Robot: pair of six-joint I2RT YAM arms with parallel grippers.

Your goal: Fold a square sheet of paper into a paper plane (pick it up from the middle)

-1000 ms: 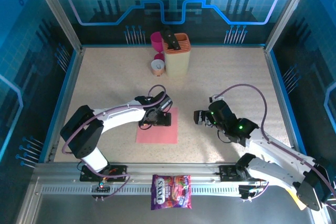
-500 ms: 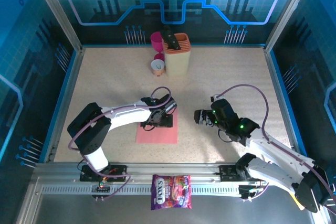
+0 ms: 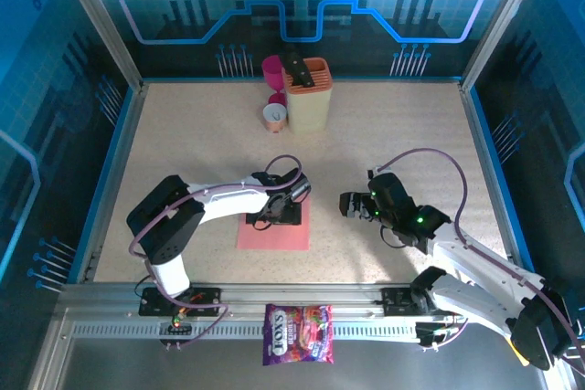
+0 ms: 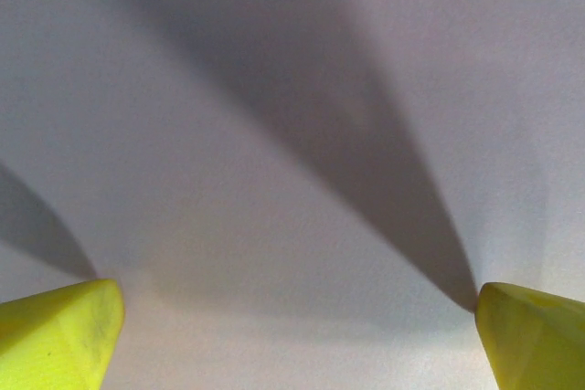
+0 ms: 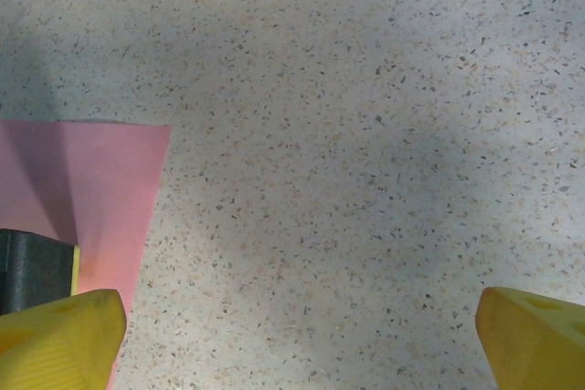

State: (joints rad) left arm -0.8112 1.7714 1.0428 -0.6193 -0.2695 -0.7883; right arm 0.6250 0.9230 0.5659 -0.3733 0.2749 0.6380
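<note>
The square sheet of paper (image 3: 274,237) is plain salmon-pink, matte and unmarked. It lies flat on the speckled surface (image 3: 183,152), toward 6 o'clock from the surface's middle, with no crease showing. In the right wrist view its one visible corner lies flush, not curled.

Top view bright, even; walls (image 3: 55,89) glow blue. Left wrist view: paper (image 4: 274,61) washed pale, two long soft shadows crossing it.

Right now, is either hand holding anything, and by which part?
Nothing is held: the left hand is open over the square sheet of paper, the right hand open beside it.
</note>
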